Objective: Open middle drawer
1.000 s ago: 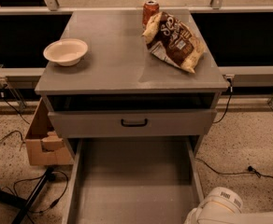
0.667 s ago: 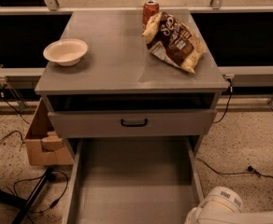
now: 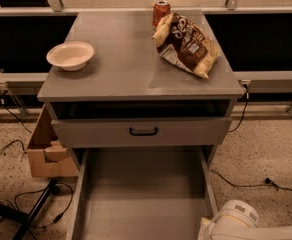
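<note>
The grey cabinet stands in the middle of the camera view. The middle drawer is pulled far out toward me, and its plain grey interior shows. Its front and handle are cut off by the bottom edge. Above it is the uppermost drawer front with a small black loop handle, and a dark gap runs above that front. A white part of my arm shows at the bottom right, beside the open drawer's right side. My gripper is mostly out of view.
On the cabinet top are a cream bowl at the left, a brown chip bag and a red can at the back right. A cardboard box and cables lie on the floor at the left. A cable lies on the floor at the right.
</note>
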`<state>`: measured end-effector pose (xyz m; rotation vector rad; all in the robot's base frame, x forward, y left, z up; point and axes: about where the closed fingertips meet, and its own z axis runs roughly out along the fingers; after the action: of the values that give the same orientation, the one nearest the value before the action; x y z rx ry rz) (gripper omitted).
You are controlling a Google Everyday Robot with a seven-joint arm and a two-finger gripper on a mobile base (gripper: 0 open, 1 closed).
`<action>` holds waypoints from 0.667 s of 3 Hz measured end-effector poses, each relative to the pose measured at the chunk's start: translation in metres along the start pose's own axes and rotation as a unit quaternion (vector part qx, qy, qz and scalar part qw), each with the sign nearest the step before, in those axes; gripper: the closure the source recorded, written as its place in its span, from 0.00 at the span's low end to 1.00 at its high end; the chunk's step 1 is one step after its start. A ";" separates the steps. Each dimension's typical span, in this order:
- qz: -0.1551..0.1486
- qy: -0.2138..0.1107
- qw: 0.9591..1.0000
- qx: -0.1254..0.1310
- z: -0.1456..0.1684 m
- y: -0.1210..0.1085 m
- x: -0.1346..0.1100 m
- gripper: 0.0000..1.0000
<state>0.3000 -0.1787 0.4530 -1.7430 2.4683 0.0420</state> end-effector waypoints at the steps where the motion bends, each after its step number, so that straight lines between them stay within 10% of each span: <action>1: 0.000 0.000 1.000 0.000 0.000 0.000 0.000 0.00; 2: -0.014 0.001 1.000 0.017 -0.022 -0.008 -0.007 0.00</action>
<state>0.3082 -0.1768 0.4764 -1.7632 2.4311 -0.0030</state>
